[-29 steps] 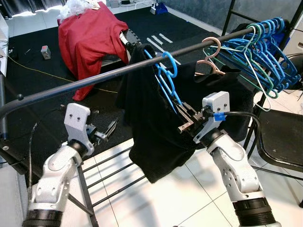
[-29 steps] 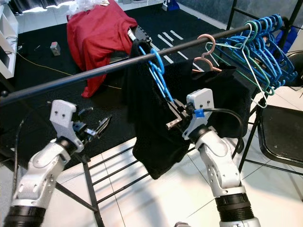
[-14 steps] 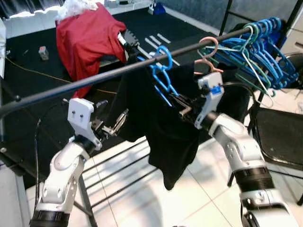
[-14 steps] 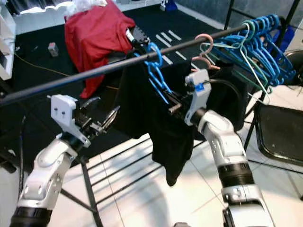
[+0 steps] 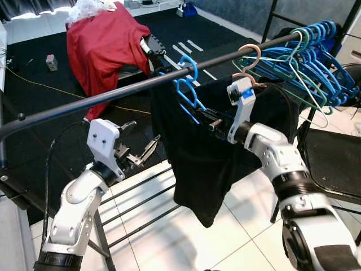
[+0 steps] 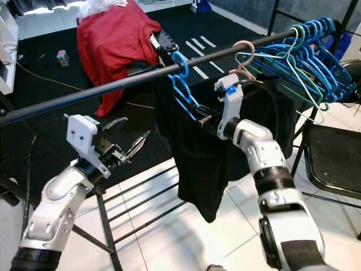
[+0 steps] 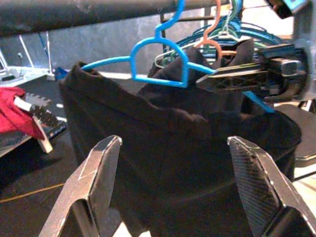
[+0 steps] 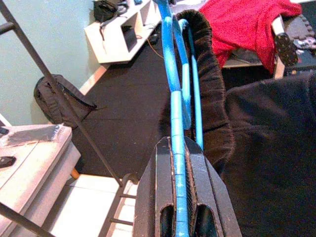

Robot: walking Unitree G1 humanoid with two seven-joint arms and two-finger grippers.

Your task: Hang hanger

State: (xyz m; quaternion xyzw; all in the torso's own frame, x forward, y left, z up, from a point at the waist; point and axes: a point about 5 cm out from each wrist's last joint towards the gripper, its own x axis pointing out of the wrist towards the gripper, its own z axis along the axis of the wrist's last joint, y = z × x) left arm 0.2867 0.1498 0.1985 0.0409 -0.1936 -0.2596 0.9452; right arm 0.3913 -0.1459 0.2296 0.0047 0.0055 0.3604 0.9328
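A blue hanger (image 5: 189, 90) carries a black garment (image 5: 203, 158), and its hook sits over the black rail (image 5: 113, 96). My right gripper (image 5: 211, 121) is shut on the hanger's sloping arm, just below the rail. In the right wrist view the blue bar (image 8: 170, 74) runs straight between the shut fingers (image 8: 160, 168), with the garment (image 8: 266, 128) beside it. My left gripper (image 5: 144, 152) is open to the left of the garment and touches nothing. In the left wrist view its fingers (image 7: 94, 187) stand wide apart, facing the garment (image 7: 173, 148) and hanger (image 7: 160, 59).
Several blue and green hangers (image 5: 310, 51) and a pink one (image 5: 251, 65) crowd the rail's right end. A red cloth (image 5: 104, 45) is draped over something behind the rail. A black chair (image 5: 333, 164) stands at right. The rack's lower bars (image 5: 135, 203) cross the white tile floor.
My right gripper has moved sideways, closer to the rail, still holding the hanger. My left gripper has come up and right, nearer the garment's edge. The view has shifted slightly.
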